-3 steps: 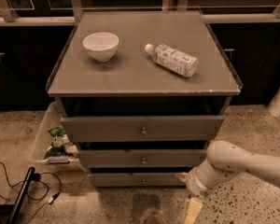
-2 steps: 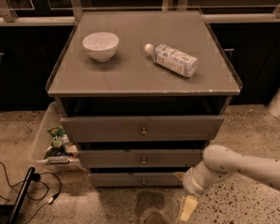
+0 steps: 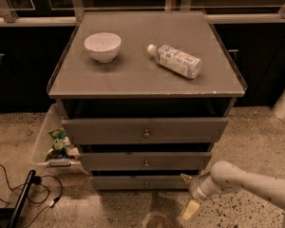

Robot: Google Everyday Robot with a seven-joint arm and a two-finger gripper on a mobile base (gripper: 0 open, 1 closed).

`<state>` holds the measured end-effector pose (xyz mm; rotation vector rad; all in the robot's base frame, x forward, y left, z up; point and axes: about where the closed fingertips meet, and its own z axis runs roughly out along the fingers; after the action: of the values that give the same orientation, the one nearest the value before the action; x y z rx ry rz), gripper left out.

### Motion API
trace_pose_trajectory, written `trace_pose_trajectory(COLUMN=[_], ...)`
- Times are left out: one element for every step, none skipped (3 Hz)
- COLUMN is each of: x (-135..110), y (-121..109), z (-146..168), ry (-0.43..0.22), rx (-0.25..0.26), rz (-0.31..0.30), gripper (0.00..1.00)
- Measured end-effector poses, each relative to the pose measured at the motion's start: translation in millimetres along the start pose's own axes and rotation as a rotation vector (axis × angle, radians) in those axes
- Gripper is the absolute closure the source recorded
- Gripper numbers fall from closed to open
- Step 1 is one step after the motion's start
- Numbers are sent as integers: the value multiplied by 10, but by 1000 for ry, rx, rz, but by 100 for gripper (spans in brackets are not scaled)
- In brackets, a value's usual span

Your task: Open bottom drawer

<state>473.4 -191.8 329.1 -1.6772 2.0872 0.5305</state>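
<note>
The bottom drawer (image 3: 133,183) is the lowest, shallowest grey front of the cabinet, with a small brass knob (image 3: 146,185). It stands slightly forward of the cabinet's frame, like the two drawers above it. My gripper (image 3: 187,194) is on the white arm that comes in from the lower right. It sits low, just in front of the drawer's right end and to the right of the knob. Its two cream fingers (image 3: 190,210) are spread apart and hold nothing.
On the cabinet's top (image 3: 133,80) are a white bowl (image 3: 102,46) and a plastic bottle (image 3: 175,61) lying on its side. A clear bin (image 3: 47,146) with snacks stands on the floor at the left. Black cables (image 3: 19,194) lie at the lower left.
My gripper has moved left and down, closer to the right end of the bottom drawer. The drawers have not moved.
</note>
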Motion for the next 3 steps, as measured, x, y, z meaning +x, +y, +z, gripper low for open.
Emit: trace_pose_trajectory(x=[375,374,374], y=[-157,-157,-351], z=[312,315,415], ry=[-10,-10,-19], rx=[42,42,103], rz=[74,74,5], gripper=[0,0,0])
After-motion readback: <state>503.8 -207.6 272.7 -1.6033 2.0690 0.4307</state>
